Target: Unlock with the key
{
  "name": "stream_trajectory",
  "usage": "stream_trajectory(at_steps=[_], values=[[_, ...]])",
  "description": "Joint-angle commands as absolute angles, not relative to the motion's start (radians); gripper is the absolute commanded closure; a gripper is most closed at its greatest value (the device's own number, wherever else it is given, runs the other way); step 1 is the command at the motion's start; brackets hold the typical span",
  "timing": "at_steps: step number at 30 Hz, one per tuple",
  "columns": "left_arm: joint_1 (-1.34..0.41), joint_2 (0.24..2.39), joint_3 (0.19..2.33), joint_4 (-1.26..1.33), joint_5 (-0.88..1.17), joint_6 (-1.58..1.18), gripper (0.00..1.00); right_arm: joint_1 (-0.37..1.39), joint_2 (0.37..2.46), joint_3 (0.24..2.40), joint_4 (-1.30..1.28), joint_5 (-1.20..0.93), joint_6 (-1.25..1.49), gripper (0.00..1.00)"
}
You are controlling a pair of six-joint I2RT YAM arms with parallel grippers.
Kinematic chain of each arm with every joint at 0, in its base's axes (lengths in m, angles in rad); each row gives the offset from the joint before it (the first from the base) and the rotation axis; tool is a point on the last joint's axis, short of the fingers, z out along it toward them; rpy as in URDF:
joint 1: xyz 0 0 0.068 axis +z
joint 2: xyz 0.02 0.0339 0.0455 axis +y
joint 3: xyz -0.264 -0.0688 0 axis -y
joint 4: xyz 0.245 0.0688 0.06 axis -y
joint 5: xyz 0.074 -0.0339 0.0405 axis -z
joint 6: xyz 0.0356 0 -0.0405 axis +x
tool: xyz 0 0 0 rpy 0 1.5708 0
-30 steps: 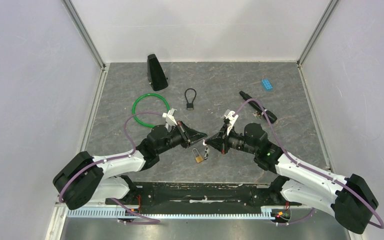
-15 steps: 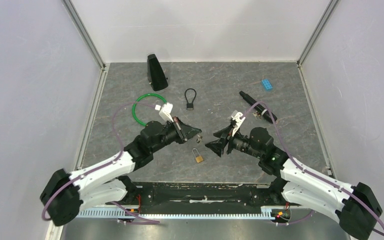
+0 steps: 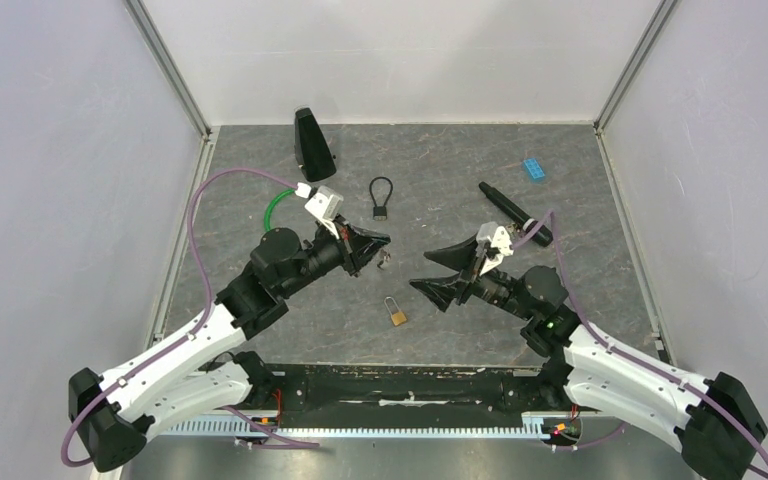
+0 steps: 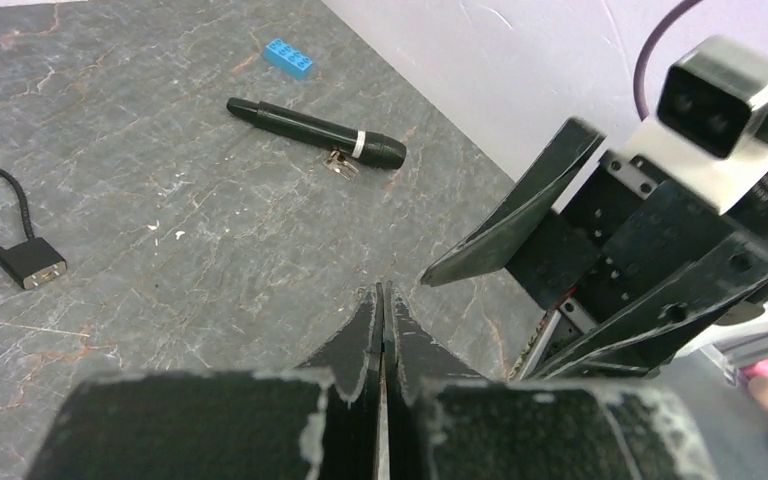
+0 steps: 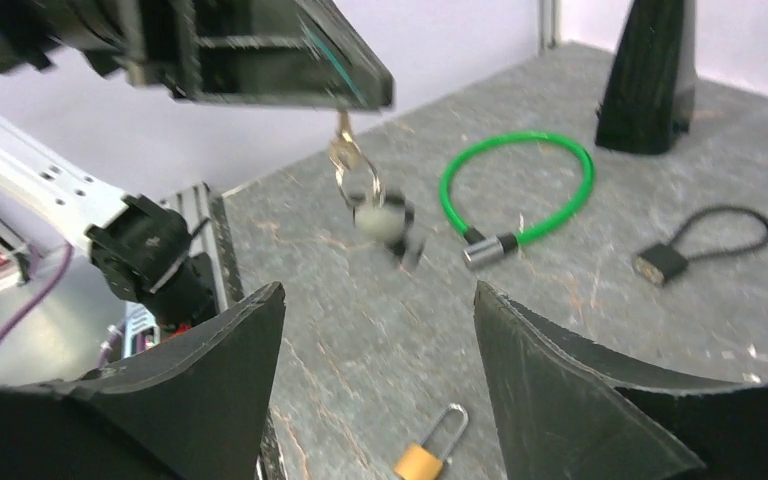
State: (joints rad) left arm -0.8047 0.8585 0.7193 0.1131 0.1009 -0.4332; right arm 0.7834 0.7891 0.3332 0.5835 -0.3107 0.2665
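The left gripper (image 3: 387,241) is pressed together on the ring of a key bunch (image 5: 368,200). The bunch dangles, blurred, below its tips above the middle of the table (image 3: 460,160). The right gripper (image 3: 419,271) faces it, fingers spread, holding nothing. The padlock (image 3: 396,311), a brass body with a silver shackle, lies flat toward the table's near edge, between the two grippers. A second ago both grippers met just above it, the right one clamped. Since then the right has let go and the left has lifted the keys away.

No writing can be read anywhere; no label, brand, number or sign is legible.
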Motion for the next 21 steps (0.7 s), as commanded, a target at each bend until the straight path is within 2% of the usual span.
stream_trajectory(at_steps=[1, 12, 21], values=[[-0.808, 0.862, 0.754, 0.182, 0.171, -0.335, 0.98, 0.755, 0.826, 0.375, 0.835, -0.389, 0.326, 0.30], [-0.808, 0.879, 0.696, 0.428, 0.280, -0.523, 0.98, 0.674, 1.058, 0.404, 1.366, -0.580, 0.693, 0.49], [-0.808, 0.906, 0.672, 0.540, 0.322, -0.617, 0.98, 0.672, 1.106, 0.416, 1.410, -0.582, 0.722, 0.58]])
